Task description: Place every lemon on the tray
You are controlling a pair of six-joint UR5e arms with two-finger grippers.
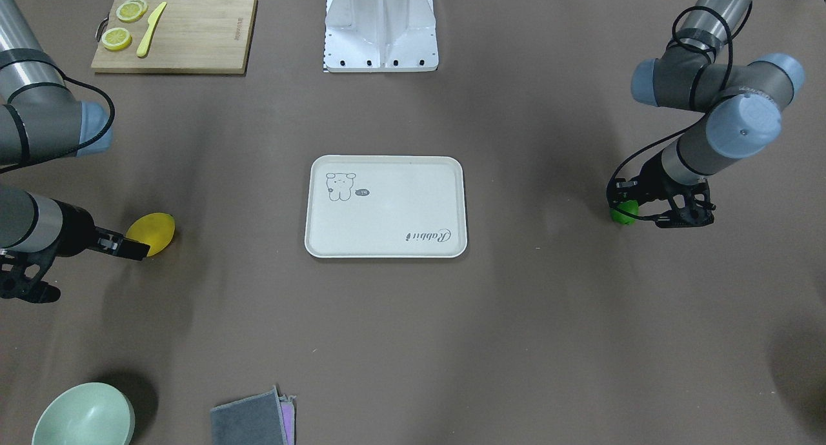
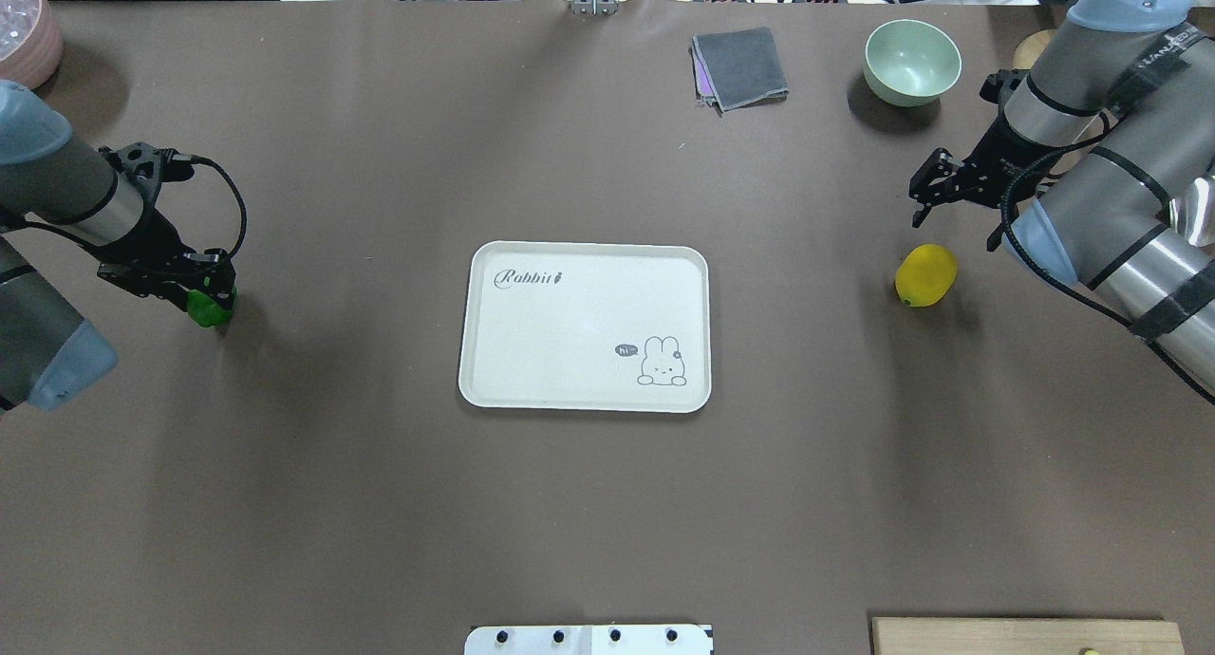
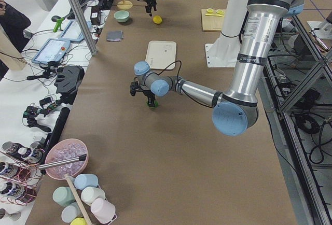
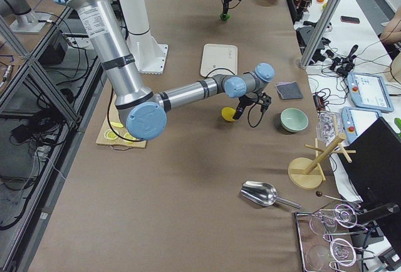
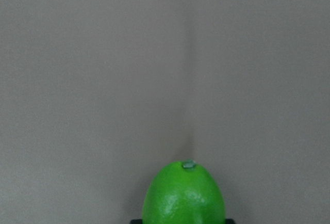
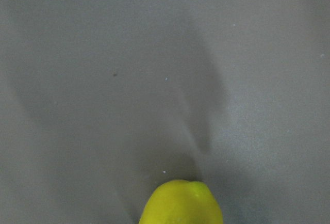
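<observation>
On table (image 2: 570,522) | left fingers (image 2: 211,273) pinch glossy lemon (image 2: 211,308) (green) | right fingers (image 1: 132,246) spread

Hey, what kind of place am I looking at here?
Most likely a robotics lab rather than a kitchen: a left arm and right arm stand at a brown-covered table, and a side bench holds a tablet and cabled devices.

Robotics laboratory: aluminium-profile framing (image 3: 79,15), control tablets (image 3: 50,52) and loose cabling (image 4: 41,120) flank the brown work table (image 2: 380,503).
</observation>
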